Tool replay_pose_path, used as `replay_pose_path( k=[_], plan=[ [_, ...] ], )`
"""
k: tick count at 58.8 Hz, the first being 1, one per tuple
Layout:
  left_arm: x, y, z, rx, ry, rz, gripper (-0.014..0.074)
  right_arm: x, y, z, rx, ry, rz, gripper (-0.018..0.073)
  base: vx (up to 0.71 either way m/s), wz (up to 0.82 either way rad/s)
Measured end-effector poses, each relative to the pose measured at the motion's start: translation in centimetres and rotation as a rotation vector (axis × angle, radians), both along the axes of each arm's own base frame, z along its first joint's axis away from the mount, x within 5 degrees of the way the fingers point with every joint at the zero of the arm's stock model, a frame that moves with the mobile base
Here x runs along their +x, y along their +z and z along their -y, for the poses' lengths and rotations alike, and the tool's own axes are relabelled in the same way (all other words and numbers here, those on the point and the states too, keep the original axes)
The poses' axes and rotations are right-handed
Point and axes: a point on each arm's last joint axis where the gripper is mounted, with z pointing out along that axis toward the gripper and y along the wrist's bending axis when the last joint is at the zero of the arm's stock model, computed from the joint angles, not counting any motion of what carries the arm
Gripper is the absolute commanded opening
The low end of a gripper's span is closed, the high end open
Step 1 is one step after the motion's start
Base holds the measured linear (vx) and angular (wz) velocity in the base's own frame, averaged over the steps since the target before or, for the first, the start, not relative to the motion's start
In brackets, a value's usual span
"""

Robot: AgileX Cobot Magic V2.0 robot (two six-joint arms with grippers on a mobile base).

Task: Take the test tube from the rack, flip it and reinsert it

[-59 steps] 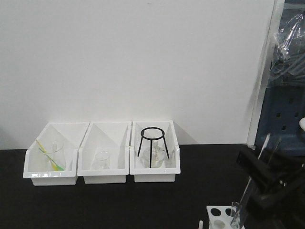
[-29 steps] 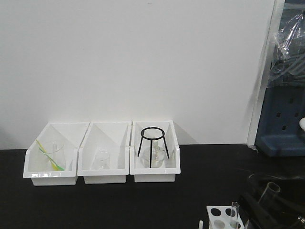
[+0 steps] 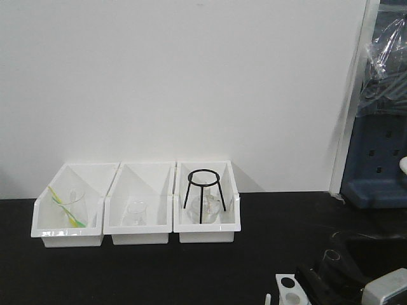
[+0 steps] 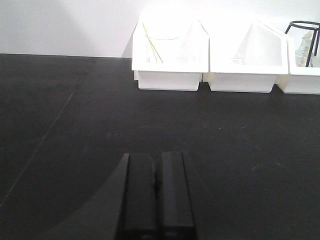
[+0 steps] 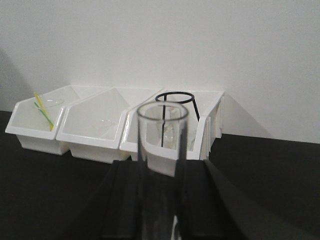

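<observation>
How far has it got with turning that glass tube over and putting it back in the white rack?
Done: the right hand has the test tube clamped, open mouth up. In hand: it hangs low by the rack, which it partly hides, so I cannot tell whether the tube is in a hole. Left: seating it if needed, then letting go. The left hand is shut and empty.
</observation>
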Motion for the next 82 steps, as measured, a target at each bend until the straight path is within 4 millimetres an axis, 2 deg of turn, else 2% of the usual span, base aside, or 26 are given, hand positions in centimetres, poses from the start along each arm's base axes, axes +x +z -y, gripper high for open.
replay_pose_path(
  k=[21,35,47,59,71,82],
  plan=[
    [0.0,0.0,0.0,0.0,0.0,0.0,-0.0006,1.0,-3.1,-0.4,-0.052,0.014,-0.079,-0.0009,0.0,0.0],
    [0.0,0.0,0.0,0.0,0.0,0.0,-0.0006,1.4,-4.2,-0.6,-0.056,0.021,-0.104,-0.0009,0.0,0.0],
    [0.0,0.0,0.0,0.0,0.0,0.0,-0.0006,1.4,-4.3,-0.7,-0.061,0.026,-0.104,0.0019,0.0,0.0],
    [0.0,0.0,0.0,0.0,0.0,0.0,-0.0006,1.4,-4.3,-0.7,-0.062,0.027,-0.104,0.0156,0.0,0.0],
    [0.0,0.0,0.0,0.0,0.0,0.0,-0.0006,1.4,-4.3,-0.7,-0.062,0.028,-0.103,0.037,0.0,0.0],
    [0.0,0.0,0.0,0.0,0.0,0.0,-0.0006,1.4,-4.3,-0.8,-0.067,0.045,-0.098,0.0454,0.0,0.0]
  ],
)
